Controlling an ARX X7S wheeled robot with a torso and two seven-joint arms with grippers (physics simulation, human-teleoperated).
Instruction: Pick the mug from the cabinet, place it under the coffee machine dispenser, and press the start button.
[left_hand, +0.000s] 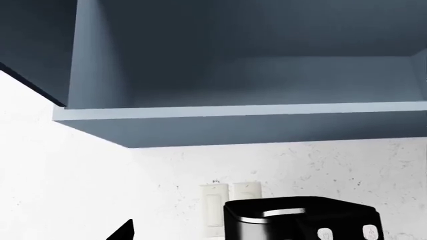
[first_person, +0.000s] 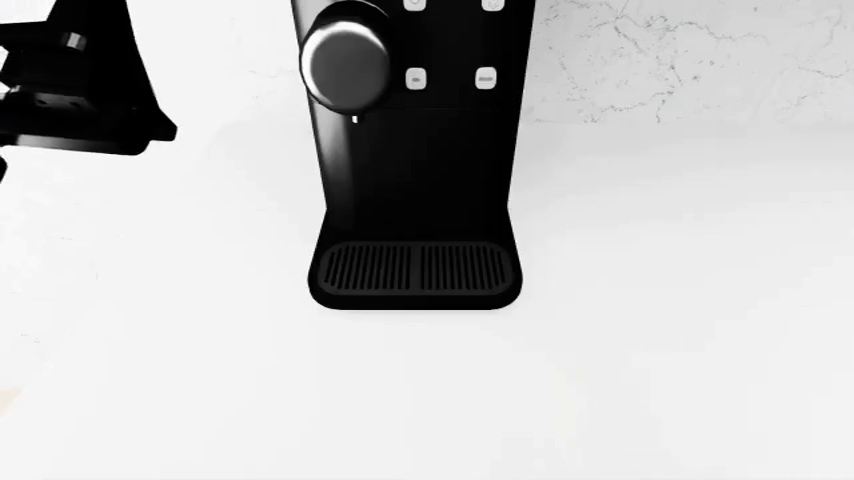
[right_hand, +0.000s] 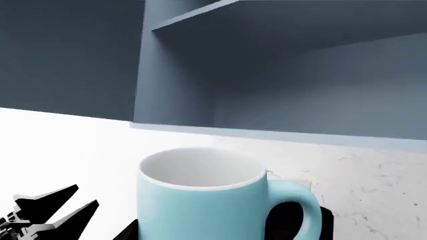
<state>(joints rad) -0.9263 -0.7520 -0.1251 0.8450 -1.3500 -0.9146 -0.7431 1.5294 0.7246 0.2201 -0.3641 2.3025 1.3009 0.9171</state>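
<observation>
The right claw (right_hand: 220, 235) is grasping the mug (right_hand: 200, 200) below the open cabinet (right_hand: 280, 100). About the left claw (first_person: 80, 90), I cannot tell. The tray (first_person: 414, 268) is bare.

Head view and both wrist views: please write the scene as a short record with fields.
mug: light blue, white inside, upright, close to the right wrist camera, out of the cabinet
cabinet: blue-grey, open, shelf in view holds nothing
coffee machine: black, tall, on white counter
dispenser: round grey dome
tray: ribbed, nothing on it
buttons: small white ones on the machine front
left arm: black, raised at left
right end effector: fingers not clearly visible
</observation>
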